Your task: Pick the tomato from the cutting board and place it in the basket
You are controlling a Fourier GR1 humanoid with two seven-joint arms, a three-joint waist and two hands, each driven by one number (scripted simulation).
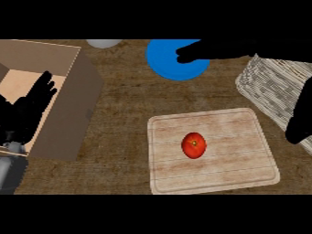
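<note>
- One tomato (194, 145) lies near the middle of the cutting board (165, 178), at about five o'clock from the picture's centre; nothing touches it
- None of the task looks done so far, as I judge it; the tomato has yet to be grasped, lifted and carried to the basket (273, 84), which sits at roughly two o'clock from the board, its rim just beside the board's far right corner
- Right hand (202, 51) shows as a dark shape at twelve to one o'clock, over a blue plate (165, 68); whether its fingers are spread or curled I cannot tell; a dark mass at three o'clock, over the basket, is likely its thumb
- Left hand (19, 112) rests at nine o'clock over a cardboard box (77, 109), fingers straight and spread, holding nothing
- Tomato is nearly round, slightly longer along the twelve-to-six line; its stem spot faces up toward the viewer, so no real long axis to plan around
- Grey round thing (103, 43) sits at eleven o'clock, cut by the edge
</note>
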